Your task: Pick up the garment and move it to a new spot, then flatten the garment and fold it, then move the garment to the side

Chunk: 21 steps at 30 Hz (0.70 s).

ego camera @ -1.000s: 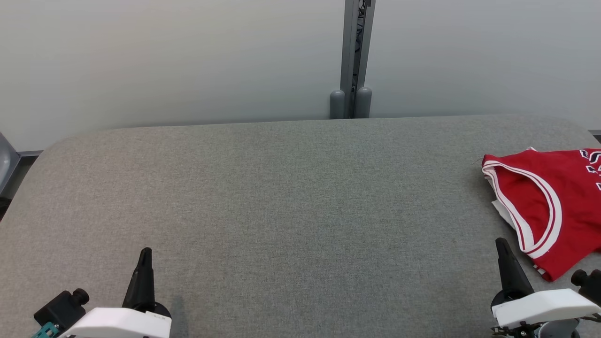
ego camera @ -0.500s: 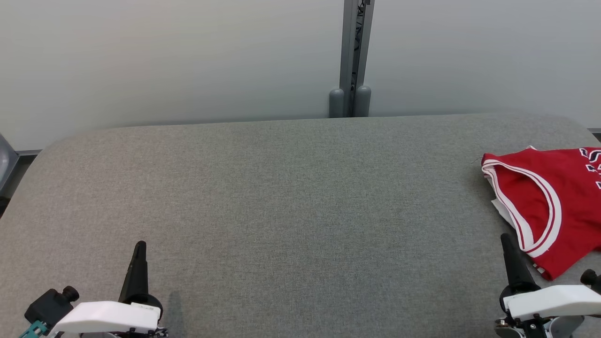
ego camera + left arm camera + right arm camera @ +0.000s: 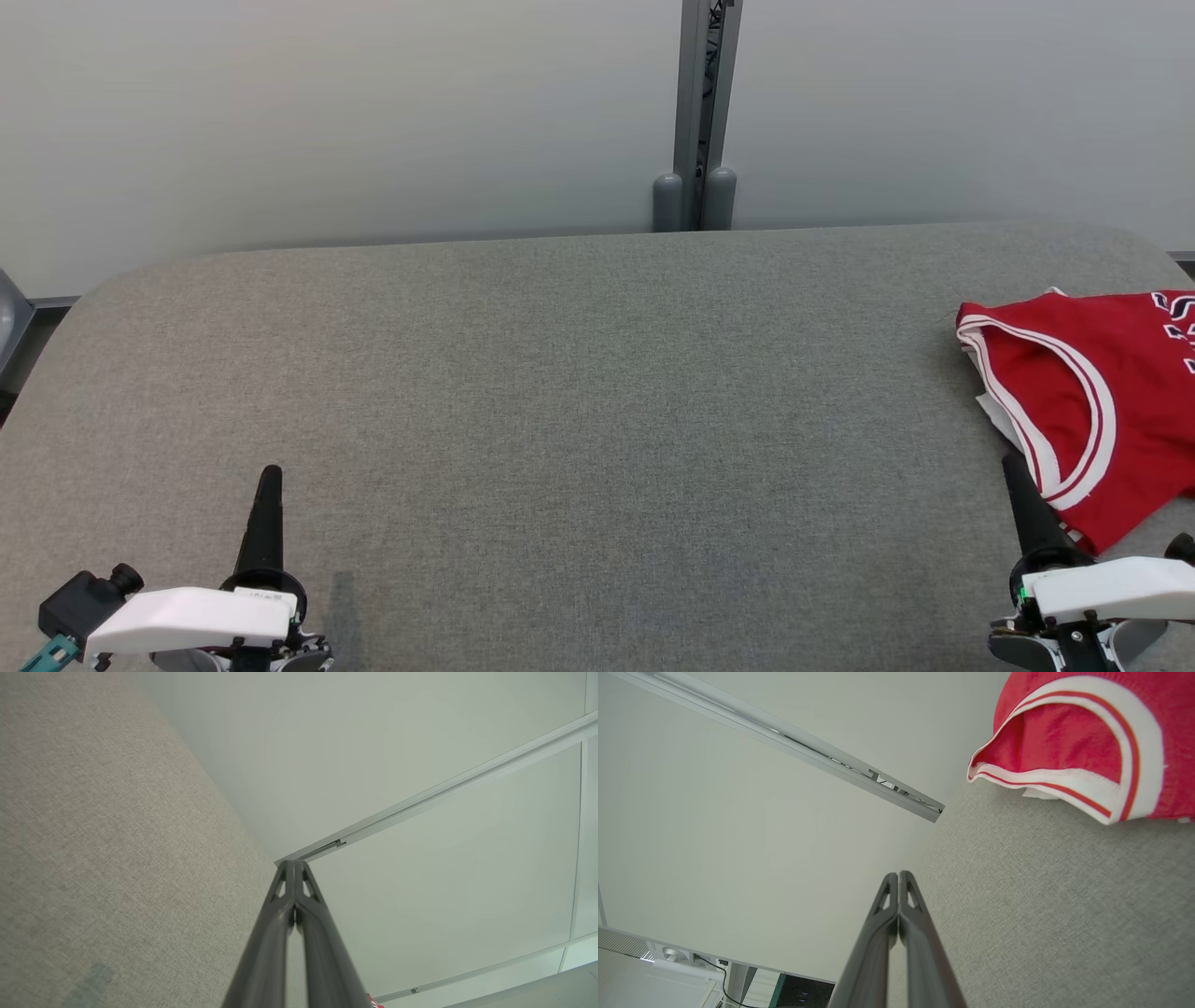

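The garment is a red jersey with white and red trim, folded at the far right of the grey fabric table, partly cut off by the head view's right edge. The right wrist view shows its armhole trim at the upper right. My right gripper stands shut and empty just left of the jersey's near corner, fingers pressed together. My left gripper is shut and empty at the table's near left, far from the jersey; its closed fingers point along the table toward the wall.
A pale partition wall with a grey post runs behind the table's far edge. A sliver of a grey object sits at the left edge beyond the table's rounded corner.
Both grippers have shifted slightly upward in the head view, staying shut. The jersey has not moved.
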Available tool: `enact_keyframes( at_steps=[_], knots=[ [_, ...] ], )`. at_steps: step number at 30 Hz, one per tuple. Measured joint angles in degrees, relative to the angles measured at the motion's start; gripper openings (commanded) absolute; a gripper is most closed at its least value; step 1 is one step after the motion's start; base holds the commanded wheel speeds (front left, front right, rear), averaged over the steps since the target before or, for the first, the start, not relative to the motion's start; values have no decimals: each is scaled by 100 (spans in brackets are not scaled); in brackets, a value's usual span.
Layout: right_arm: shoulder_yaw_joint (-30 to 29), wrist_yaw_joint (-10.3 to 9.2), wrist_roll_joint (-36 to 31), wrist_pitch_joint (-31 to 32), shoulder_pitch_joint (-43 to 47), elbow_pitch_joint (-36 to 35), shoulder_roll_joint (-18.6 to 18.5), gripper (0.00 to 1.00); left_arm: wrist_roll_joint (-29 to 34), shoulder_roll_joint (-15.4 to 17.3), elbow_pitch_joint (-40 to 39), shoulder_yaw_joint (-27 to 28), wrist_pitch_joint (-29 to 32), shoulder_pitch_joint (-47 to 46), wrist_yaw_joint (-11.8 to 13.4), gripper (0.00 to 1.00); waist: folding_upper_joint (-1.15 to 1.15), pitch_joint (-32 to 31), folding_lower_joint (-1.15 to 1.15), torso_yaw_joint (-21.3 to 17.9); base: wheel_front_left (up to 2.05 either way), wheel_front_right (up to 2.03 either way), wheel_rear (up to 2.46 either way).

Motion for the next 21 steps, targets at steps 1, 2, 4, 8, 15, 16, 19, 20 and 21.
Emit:
enact_keyframes(
  at_steps=[1, 2, 4, 8, 15, 16, 19, 20, 21],
  knots=[
    [0, 0, 0, 0, 0, 0, 0, 0, 0, 0, 0, 0, 0, 0, 0, 0, 0, 0, 0, 0, 0, 0, 0],
    [-11, 0, 51, 19, -1, -2, 0, 0, -52, 1, -2, 4, 18, -2, 0, 0, 0, 2, 0, -1, 0, 0, 0],
    [-27, 0, 147, 51, -3, -7, 2, 0, -153, 1, -7, 13, 37, -5, 0, 0, 0, 5, 0, -3, 0, 0, 0],
    [-57, 0, 356, 107, -10, -16, 7, 0, -376, 3, -16, 41, 96, -31, 0, 0, 0, 11, 0, -6, 0, 0, 0],
    [-104, 0, 693, 208, -35, -34, 15, 0, -721, 8, -35, 76, 196, -97, -1, 0, 0, 22, 0, -13, 0, 0, 0],
    [-112, 0, 742, 216, -37, -36, 18, 0, -766, 8, -36, 79, 211, -98, -1, 0, 0, 23, 0, -14, 0, 0, 0],
    [-134, 0, 865, 256, -62, -44, 23, 0, -898, 9, -45, 92, 248, -115, -2, 0, 0, 28, 0, -16, 0, 0, 0],
    [-144, 0, 911, 269, -66, -52, 24, 0, -938, 9, -51, 98, 267, -120, -2, 0, 0, 29, 0, -17, 0, 0, 0],
    [-154, 0, 957, 279, -65, -54, 25, 0, -992, 9, -54, 102, 272, -122, -2, 0, 0, 31, 0, -18, 0, 0, 0]
  ],
)
